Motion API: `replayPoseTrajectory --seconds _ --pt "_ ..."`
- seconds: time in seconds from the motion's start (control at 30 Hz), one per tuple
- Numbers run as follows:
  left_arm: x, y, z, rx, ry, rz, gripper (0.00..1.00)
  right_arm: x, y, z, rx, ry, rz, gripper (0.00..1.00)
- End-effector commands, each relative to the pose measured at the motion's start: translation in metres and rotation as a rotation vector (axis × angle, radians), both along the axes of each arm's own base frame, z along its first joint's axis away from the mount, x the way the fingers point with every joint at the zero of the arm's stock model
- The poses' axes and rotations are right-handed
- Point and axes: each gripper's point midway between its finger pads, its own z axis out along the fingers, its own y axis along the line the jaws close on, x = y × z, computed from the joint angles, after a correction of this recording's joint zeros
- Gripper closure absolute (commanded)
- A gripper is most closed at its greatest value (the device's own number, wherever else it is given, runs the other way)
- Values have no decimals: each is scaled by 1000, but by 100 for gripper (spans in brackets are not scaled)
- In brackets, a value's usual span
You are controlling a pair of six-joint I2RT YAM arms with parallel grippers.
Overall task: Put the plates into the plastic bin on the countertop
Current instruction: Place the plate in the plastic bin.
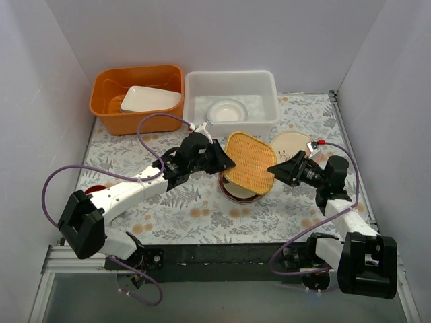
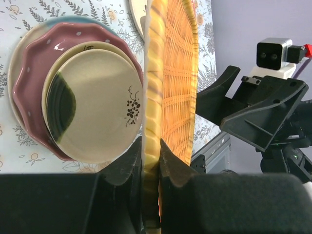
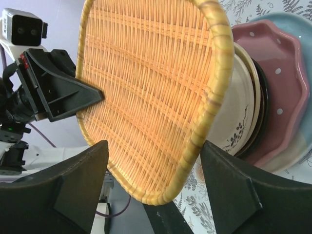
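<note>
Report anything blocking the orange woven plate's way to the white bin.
Nothing visible does: the orange woven squarish plate, pinched by the left end effector, hangs just in front of the white translucent plastic bin.

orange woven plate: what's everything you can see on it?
Squarish orange plate, woven-basket look with a thick rolled rim. Held in the air, tilted on edge above the plate stack. The left gripper pinches its rim; the right gripper stands open around the opposite edge, not gripping.

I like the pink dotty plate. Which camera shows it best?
Left wrist: the pink dotted plate shows its wavy rim clearly. Right wrist shows one side; from the top, the orange plate nearly hides it.
</note>
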Motion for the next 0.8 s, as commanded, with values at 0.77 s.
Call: replayPoseTrajectory --seconds 0.77 --pt "3 10 38 -35 -84 38 100 -8 -1 12 -56 -111 10 5"
